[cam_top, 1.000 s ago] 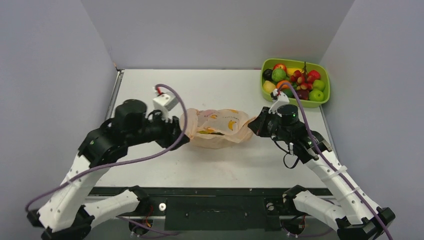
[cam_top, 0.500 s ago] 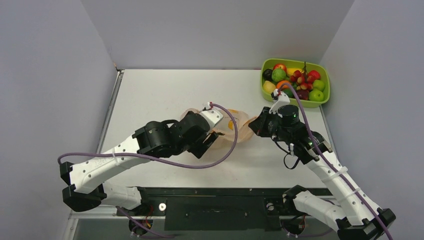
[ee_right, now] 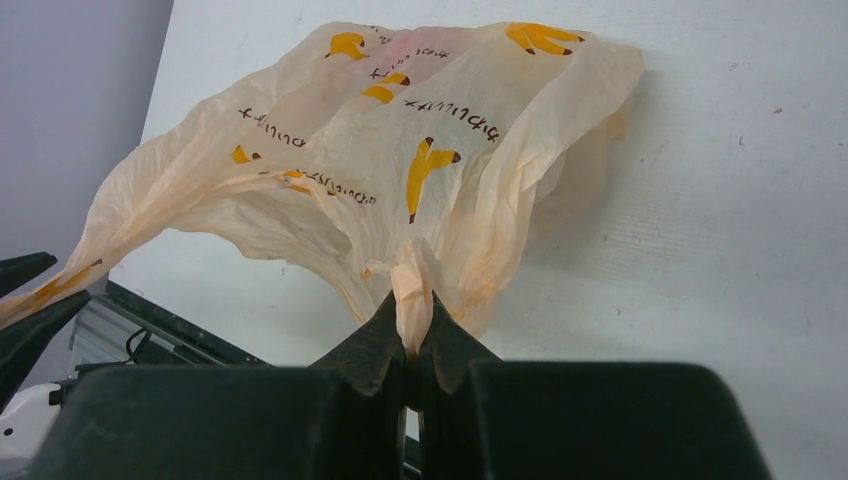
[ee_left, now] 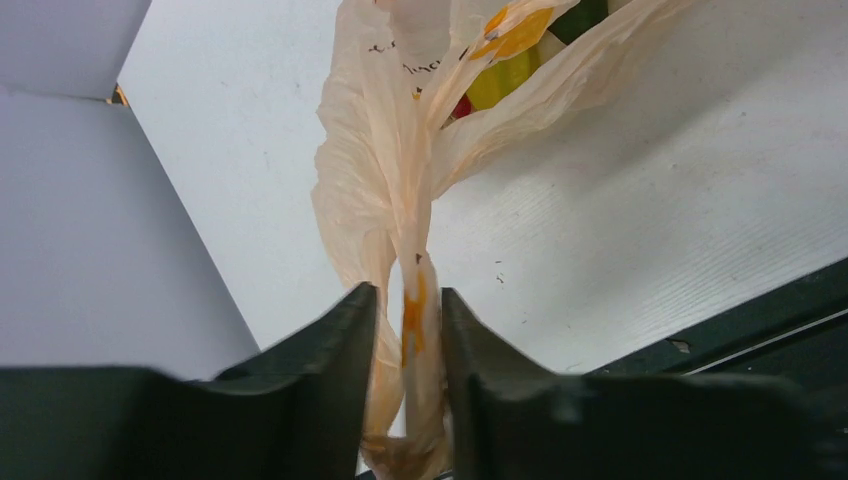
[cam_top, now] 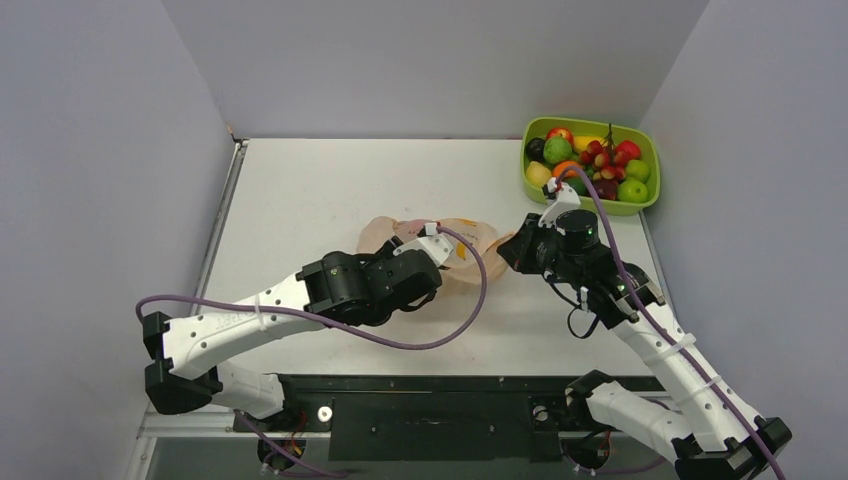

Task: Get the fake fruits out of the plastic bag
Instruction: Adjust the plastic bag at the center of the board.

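Note:
The peach-orange plastic bag (cam_top: 470, 238) with banana prints lies mid-table, stretched between both grippers. My left gripper (cam_top: 428, 266) is at its near-left side; in the left wrist view it (ee_left: 410, 305) is closing on a twisted strip of the bag (ee_left: 395, 170). A yellow fruit (ee_left: 505, 80), a red one (ee_left: 460, 106) and a green one (ee_left: 580, 15) show through the bag's mouth. My right gripper (cam_top: 508, 250) is shut on the bag's right end; the right wrist view shows it (ee_right: 412, 312) pinching a fold of the bag (ee_right: 400, 150).
A lime-green tray (cam_top: 652, 142) at the back right corner holds several toy fruits (cam_top: 597, 160), including a grape bunch. Grey walls stand on three sides. A black rail (cam_top: 430, 385) runs along the table's near edge.
My left arm has turned and come down a little at the bag's near-left side and is now closing on a strip of the bag there. The bag looks more bunched. The right arm has not moved.

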Available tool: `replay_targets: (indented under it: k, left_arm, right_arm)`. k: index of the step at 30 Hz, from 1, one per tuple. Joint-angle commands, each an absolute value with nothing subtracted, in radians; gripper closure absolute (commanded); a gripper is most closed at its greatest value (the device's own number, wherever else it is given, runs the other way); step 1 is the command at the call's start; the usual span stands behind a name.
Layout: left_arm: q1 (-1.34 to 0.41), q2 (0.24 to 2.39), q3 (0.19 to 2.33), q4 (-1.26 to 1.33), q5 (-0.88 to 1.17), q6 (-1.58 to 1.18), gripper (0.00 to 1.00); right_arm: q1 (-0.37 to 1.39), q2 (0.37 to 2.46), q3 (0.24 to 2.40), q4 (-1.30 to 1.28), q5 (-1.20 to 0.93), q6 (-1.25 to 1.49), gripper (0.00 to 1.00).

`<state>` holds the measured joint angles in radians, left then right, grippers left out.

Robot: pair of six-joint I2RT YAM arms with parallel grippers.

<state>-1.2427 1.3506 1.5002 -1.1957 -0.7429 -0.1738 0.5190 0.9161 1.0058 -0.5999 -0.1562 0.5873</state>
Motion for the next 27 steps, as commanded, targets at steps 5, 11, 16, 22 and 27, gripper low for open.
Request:
replay_targets:
  k: [5, 11, 16, 22, 27]
  left_arm:
    - [-1.161, 1.344, 1.482, -1.172, -0.800, -0.204, 1.00]
    - [-0.796, 1.226, 1.461, -0.991, -0.482, -0.306, 1.00]
    - [-0.357, 1.208, 1.463, -0.835, -0.014, -0.427, 1.00]
    - [-0.092, 1.327, 1.573, -0.578, 0.525, -0.652, 1.00]
    - [-0.039, 1.304, 1.436, -0.076, 0.845, -1.062, 1.00]
  right_arm:
    - [0.527, 0.915, 1.005, -0.562, -0.122, 0.576, 1.00]
    - [0.518, 0.995, 1.071, -0.550, -0.085, 0.564, 1.00]
    - [0.448, 1.174, 1.266, -0.587, -0.106, 0.547, 1.00]
    - [0.402, 1.428, 1.748, -0.715, -0.096, 0.490, 1.00]
    - [0.404, 1.506, 1.959, -0.721, -0.108, 0.478, 1.00]
